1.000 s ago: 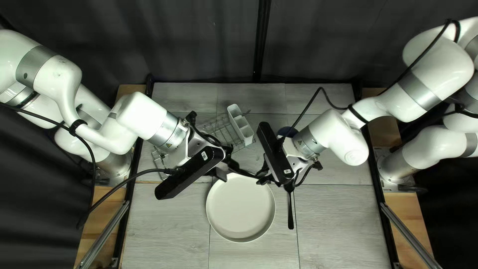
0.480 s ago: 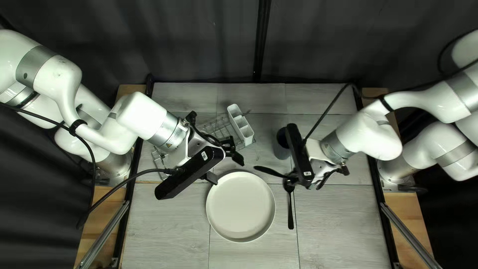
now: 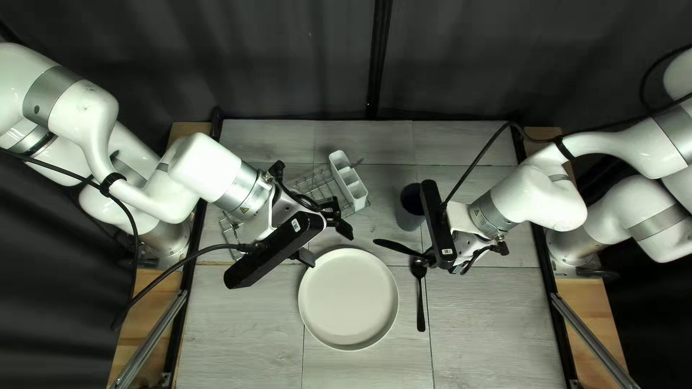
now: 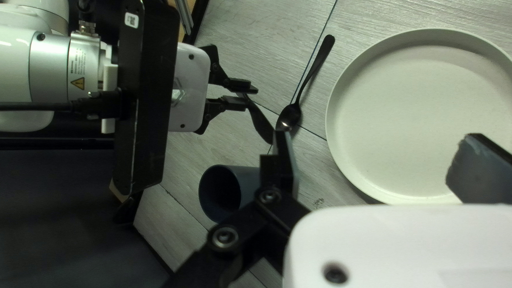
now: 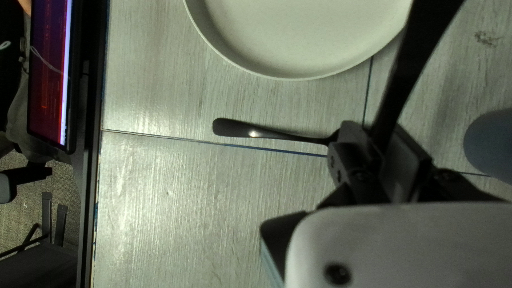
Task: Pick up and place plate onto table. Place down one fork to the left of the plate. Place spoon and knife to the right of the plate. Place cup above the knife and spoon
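The pale plate (image 3: 348, 299) lies at the table's middle, and the black spoon (image 3: 420, 306) rests to its right. My right gripper (image 3: 432, 256) is shut on the black knife (image 3: 393, 247), which points toward the plate's upper side; in the right wrist view, the knife (image 5: 413, 58) rises from between the fingers of the gripper (image 5: 381, 141), hiding the spoon's bowl. My left gripper (image 3: 324, 243) hangs over the plate's upper left; in the left wrist view, this gripper (image 4: 378, 154) is open, with nothing held. The dark cup (image 3: 409, 209) stands beyond the knife. No fork is clearly visible.
A wire rack (image 3: 313, 184) with a white cutlery holder (image 3: 349, 181) stands behind my left gripper; something thin sticks out of the holder. In the right wrist view, a screen (image 5: 50, 74) stands past the table's edge.
My left gripper has opened and let go of the knife. My right gripper has moved rightward with the knife, uncovering the cup. The plate and spoon have stayed put.
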You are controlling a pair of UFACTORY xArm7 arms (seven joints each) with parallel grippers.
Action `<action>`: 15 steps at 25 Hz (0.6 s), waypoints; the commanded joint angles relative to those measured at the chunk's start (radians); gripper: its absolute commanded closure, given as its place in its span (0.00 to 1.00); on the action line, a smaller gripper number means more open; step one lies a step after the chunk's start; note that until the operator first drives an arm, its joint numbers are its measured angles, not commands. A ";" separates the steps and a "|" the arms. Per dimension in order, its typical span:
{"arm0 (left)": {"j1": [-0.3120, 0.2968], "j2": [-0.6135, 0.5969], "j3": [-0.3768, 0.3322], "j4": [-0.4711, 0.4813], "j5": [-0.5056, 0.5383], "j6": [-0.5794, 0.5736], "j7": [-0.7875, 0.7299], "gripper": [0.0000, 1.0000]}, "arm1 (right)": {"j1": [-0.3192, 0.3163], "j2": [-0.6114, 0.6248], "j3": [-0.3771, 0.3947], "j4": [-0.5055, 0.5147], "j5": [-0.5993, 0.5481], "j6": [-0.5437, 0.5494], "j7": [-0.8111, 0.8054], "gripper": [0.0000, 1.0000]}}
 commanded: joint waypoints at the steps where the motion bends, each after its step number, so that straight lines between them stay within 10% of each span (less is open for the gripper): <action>1: 0.000 0.000 0.000 0.000 0.000 0.000 0.000 0.00 | -0.085 -0.063 0.091 -0.011 0.010 0.151 0.210 1.00; 15: 0.000 0.000 0.000 0.000 0.000 0.000 0.000 0.00 | -0.227 -0.026 0.391 0.111 -0.002 0.587 1.067 1.00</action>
